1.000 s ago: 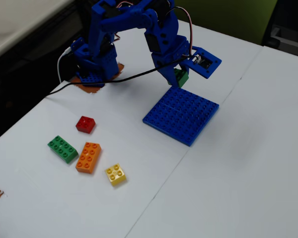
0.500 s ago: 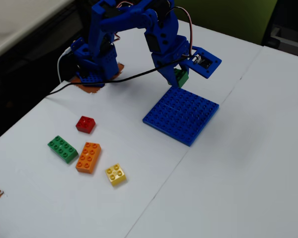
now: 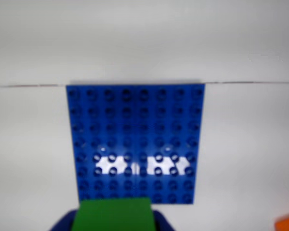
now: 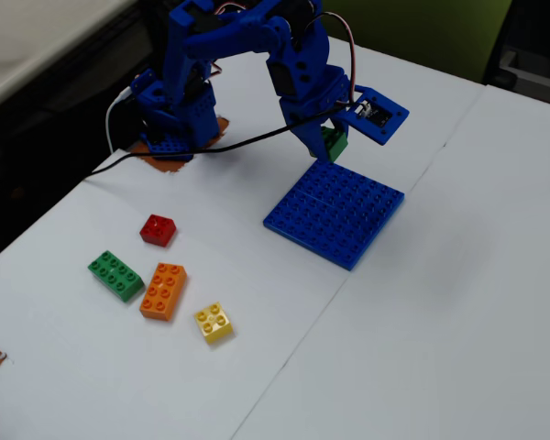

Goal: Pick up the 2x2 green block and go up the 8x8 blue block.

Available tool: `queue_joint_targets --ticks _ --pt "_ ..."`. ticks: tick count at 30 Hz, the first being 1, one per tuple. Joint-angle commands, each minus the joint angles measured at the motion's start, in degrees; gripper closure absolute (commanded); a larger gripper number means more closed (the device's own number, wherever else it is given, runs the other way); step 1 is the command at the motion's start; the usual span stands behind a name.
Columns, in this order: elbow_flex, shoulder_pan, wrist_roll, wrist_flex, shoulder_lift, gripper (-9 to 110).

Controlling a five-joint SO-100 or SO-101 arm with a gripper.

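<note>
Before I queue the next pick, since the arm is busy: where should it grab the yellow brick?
Take the yellow brick from above, fingers across two opposite flat side walls. It lies flat, studs up, clear of the orange brick.

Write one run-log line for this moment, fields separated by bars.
tool: shut on small green brick | position: above near edge of blue plate | brick not yet placed

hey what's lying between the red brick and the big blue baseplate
Nothing: in the fixed view, only bare white table lies between the red brick and the blue baseplate.
</note>
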Motion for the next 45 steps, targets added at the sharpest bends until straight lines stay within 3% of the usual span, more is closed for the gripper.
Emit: queue_joint_targets --ticks 1,45 --pt "-1.5 -0.8 -0.4 0.4 1.2 101" --pt "1.0 -0.4 -1.7 0.4 3.6 101"
